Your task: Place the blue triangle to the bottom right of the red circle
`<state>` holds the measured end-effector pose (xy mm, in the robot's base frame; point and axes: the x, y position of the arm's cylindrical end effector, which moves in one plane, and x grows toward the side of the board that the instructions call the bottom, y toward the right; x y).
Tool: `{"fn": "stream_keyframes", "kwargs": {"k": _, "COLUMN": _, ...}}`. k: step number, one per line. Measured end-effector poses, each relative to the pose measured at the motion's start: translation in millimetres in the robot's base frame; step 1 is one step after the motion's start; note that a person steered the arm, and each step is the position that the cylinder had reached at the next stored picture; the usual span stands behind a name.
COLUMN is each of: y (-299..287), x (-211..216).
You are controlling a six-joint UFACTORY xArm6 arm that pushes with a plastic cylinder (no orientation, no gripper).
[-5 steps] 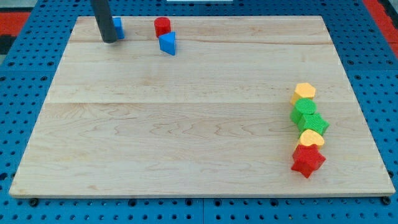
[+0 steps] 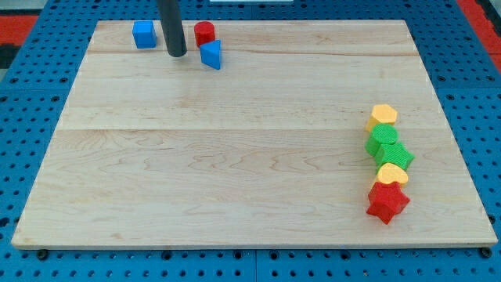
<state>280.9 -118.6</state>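
Observation:
The blue triangle [image 2: 210, 55] lies near the view's top, just below and slightly right of the red circle [image 2: 204, 33], almost touching it. My tip [image 2: 177, 54] rests on the board a short way left of the blue triangle, level with it, with a small gap between them. The rod rises out of the view's top edge.
A blue square block [image 2: 144, 34] sits left of the rod near the wooden board's top edge [image 2: 250, 22]. At the view's right a column holds a yellow block [image 2: 383, 116], two green blocks [image 2: 388, 146], a yellow heart [image 2: 391, 173] and a red star [image 2: 387, 203].
My tip has moved right, from in front of the blue square to beside the blue triangle. The blue square now shows fully. No block has moved.

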Motion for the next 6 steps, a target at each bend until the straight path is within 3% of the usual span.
{"fn": "stream_keyframes", "kwargs": {"k": 6, "y": 98, "x": 31}}
